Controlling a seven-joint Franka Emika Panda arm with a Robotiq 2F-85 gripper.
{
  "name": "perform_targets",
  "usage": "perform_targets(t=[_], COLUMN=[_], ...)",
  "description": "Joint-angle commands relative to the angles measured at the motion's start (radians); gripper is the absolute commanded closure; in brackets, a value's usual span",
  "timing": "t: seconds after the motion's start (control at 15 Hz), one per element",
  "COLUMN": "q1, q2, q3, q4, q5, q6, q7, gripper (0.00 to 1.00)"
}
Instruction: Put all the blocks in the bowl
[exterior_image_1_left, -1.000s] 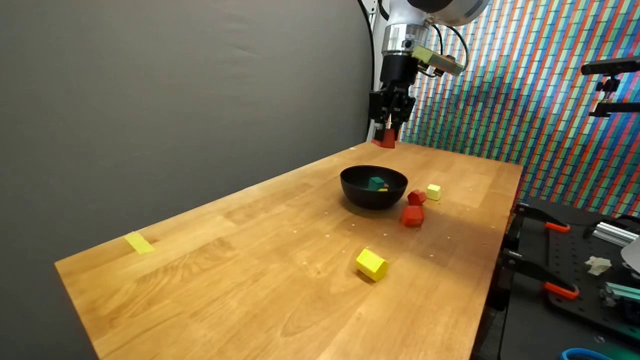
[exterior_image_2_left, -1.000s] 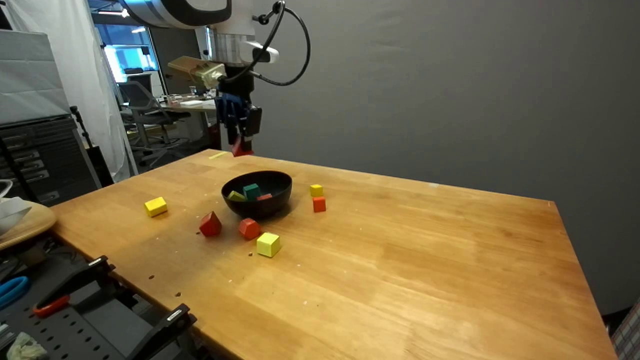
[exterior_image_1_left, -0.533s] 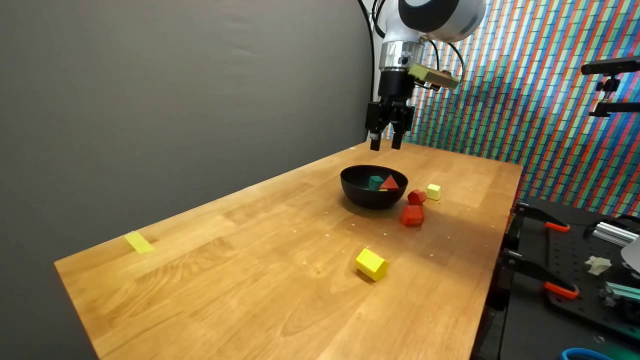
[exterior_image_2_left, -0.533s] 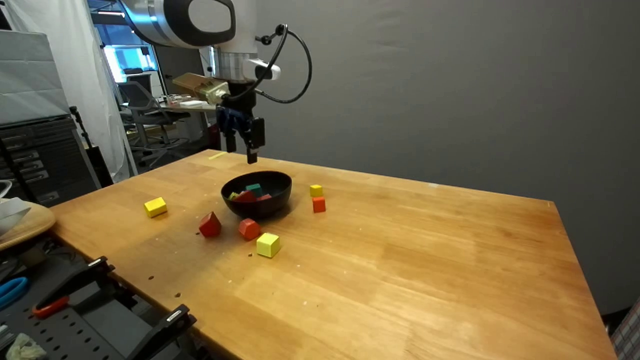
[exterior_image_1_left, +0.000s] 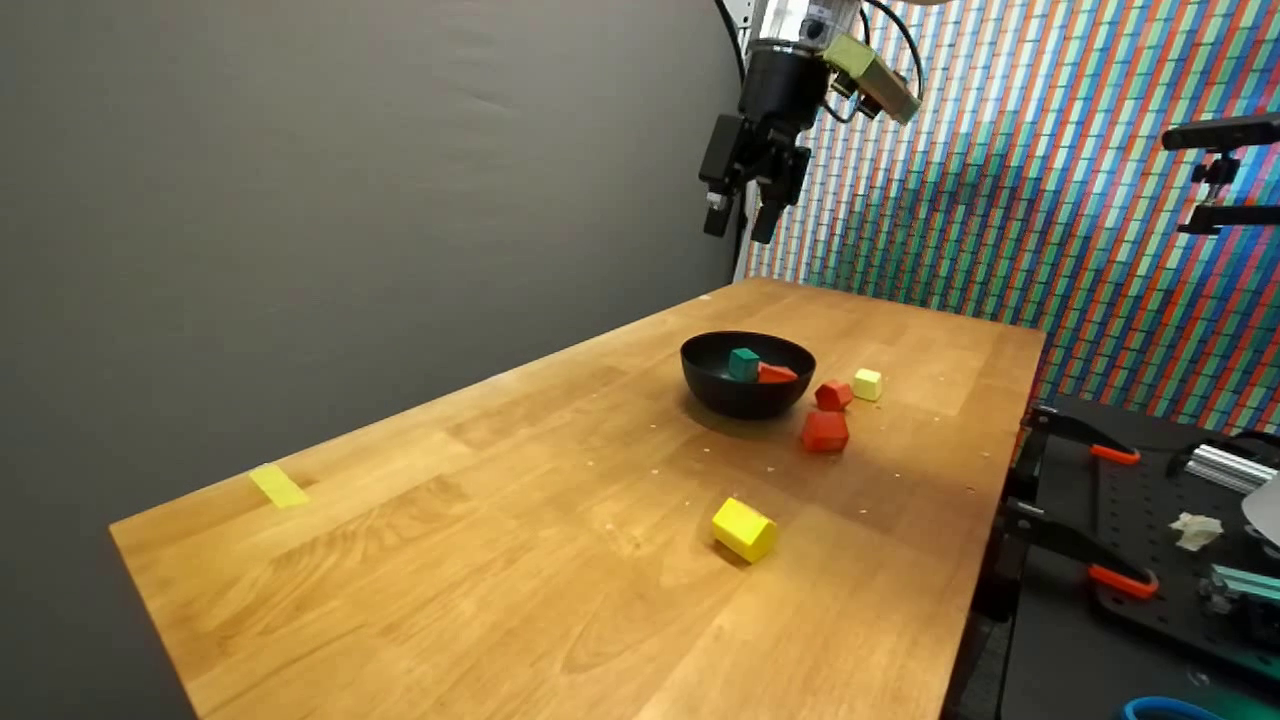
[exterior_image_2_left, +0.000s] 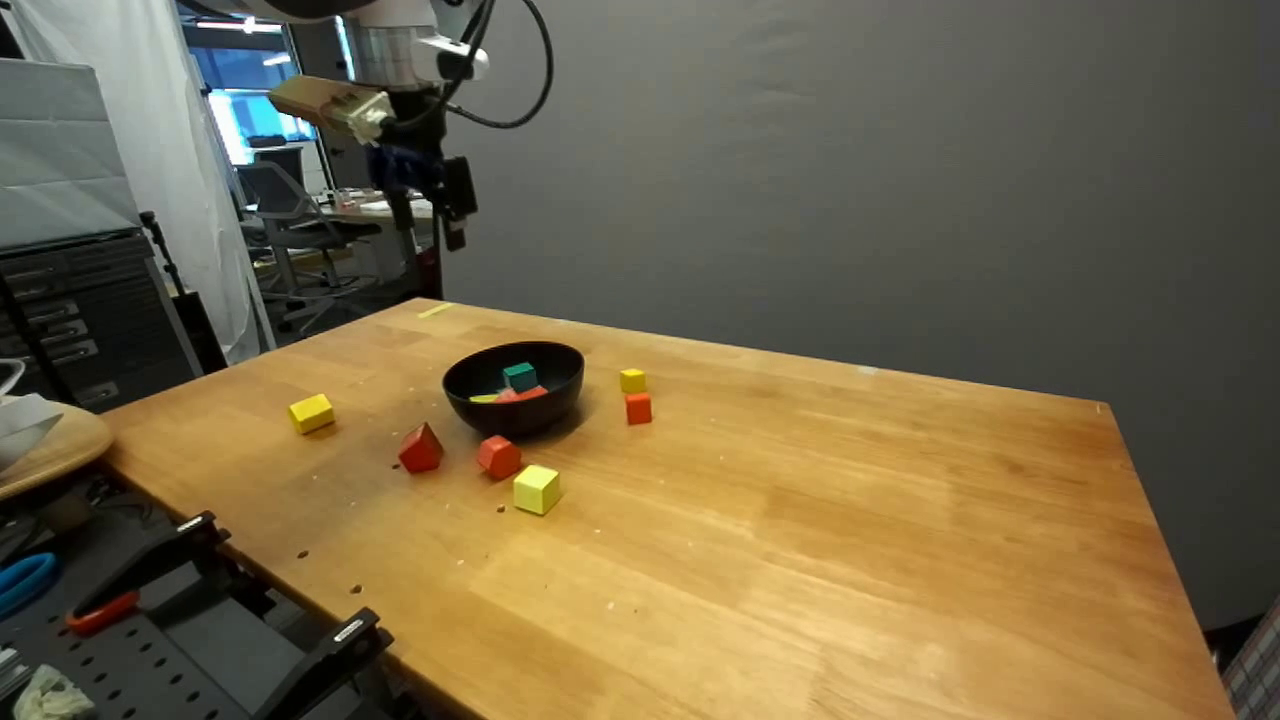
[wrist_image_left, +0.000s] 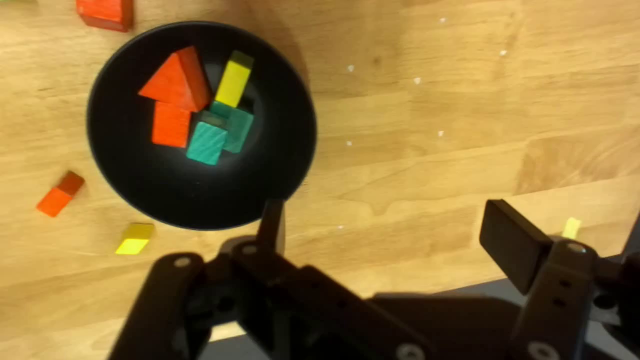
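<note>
The black bowl (wrist_image_left: 270, 165) holds a red wedge (wrist_image_left: 172, 82), a red cube (wrist_image_left: 171, 125), a yellow block (wrist_image_left: 234, 82) and two green blocks (wrist_image_left: 207, 142). Outside it, in an exterior view, lie a yellow block (exterior_image_2_left: 312, 413), two red blocks (exterior_image_2_left: 421, 450) and a pale yellow cube (exterior_image_2_left: 537, 489). Past the bowl's other side sit a red cube (exterior_image_2_left: 638, 408) and a small yellow cube (exterior_image_2_left: 632, 380), both hidden in an exterior view where the bowl (exterior_image_1_left: 740, 398) stands in front. My gripper (exterior_image_1_left: 740, 228) hangs tilted, high over the table, its jaws wide apart and nothing between them.
A flat yellow strip (exterior_image_1_left: 279, 485) lies by the table's edge along the grey wall. Black clamps with orange ends (exterior_image_1_left: 1115, 455) stand on a dark bench beside the table. In an exterior view a round wooden board (exterior_image_2_left: 60, 450) stands near the table's corner.
A second ago the red wedge was in my gripper above the bowl. The jaws have opened, the wedge has dropped in and settled on its side, and the arm has risen and tilted away.
</note>
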Motion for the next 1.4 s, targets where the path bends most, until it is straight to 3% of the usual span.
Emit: perform_targets(t=[0.0, 0.33, 0.53, 1.07, 1.33], q1=[0.063, 0.130, 0.158, 0.171, 0.187], q2=[-0.074, -0.005, 0.072, 0.347, 0.417], q3=[0.052, 0.140, 0.158, 0.130, 0.141], q4=[-0.067, -0.117, -0.120, -0.003, 0.046], q5=[-0.030, -0.115, -0.118, 0.017, 0.044], q6=[0.032, 0.041, 0.029, 0.020, 0.049], q7=[0.103, 0.329, 0.424, 0.430, 0.410], gripper=[0.00, 0.00, 0.00, 0.00, 0.00])
